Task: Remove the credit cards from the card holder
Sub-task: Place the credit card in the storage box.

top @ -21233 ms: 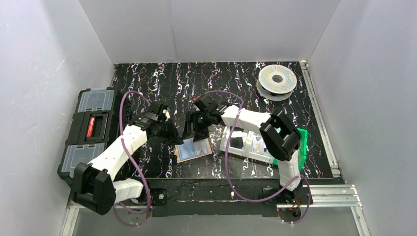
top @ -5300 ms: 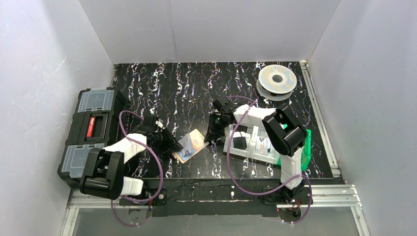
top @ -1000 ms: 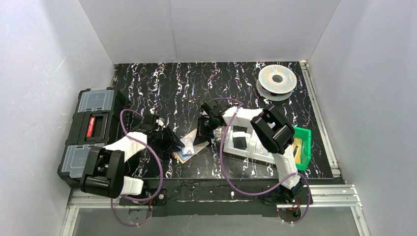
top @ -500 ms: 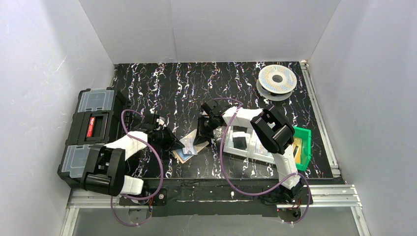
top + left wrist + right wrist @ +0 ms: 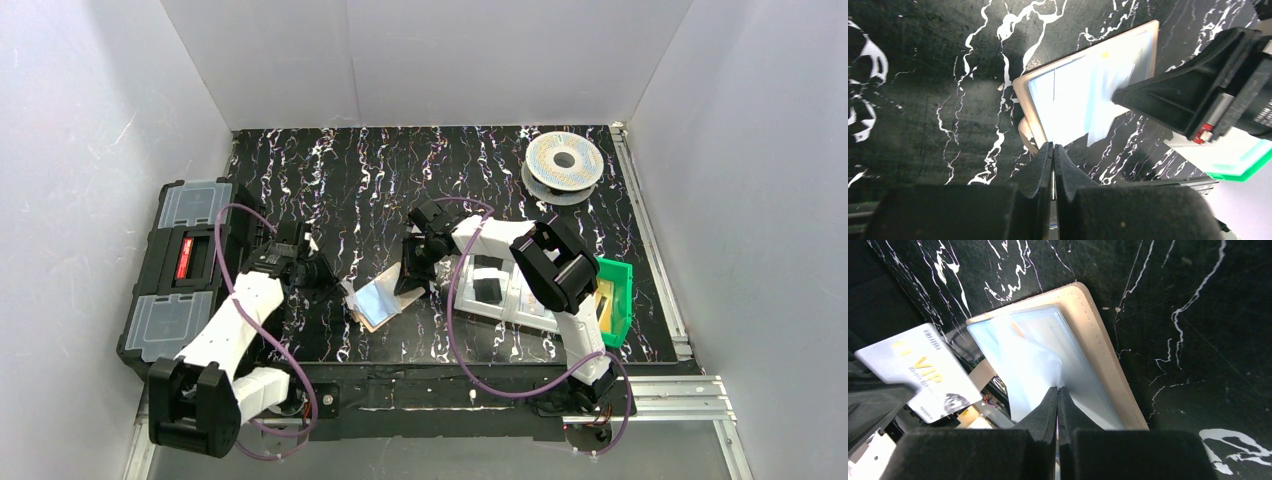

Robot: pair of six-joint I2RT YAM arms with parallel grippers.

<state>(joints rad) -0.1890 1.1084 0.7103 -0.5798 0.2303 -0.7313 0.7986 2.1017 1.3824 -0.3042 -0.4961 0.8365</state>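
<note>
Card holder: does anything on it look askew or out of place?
Yes. One pale blue plastic sleeve lies crooked in the open card holder, at an angle to its edges and hanging past one side, right at the right tool. A white VIP card is already out, beside it.

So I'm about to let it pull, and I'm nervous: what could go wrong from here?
1. The right claw is shut on a pale plastic sleeve in the wallet. The left claw is shut beside the wallet and seems not to grip it, so a pull may drag the whole wallet.
2. Several pale layers overlap at the pinch, so it may be holding two sleeves.
</note>
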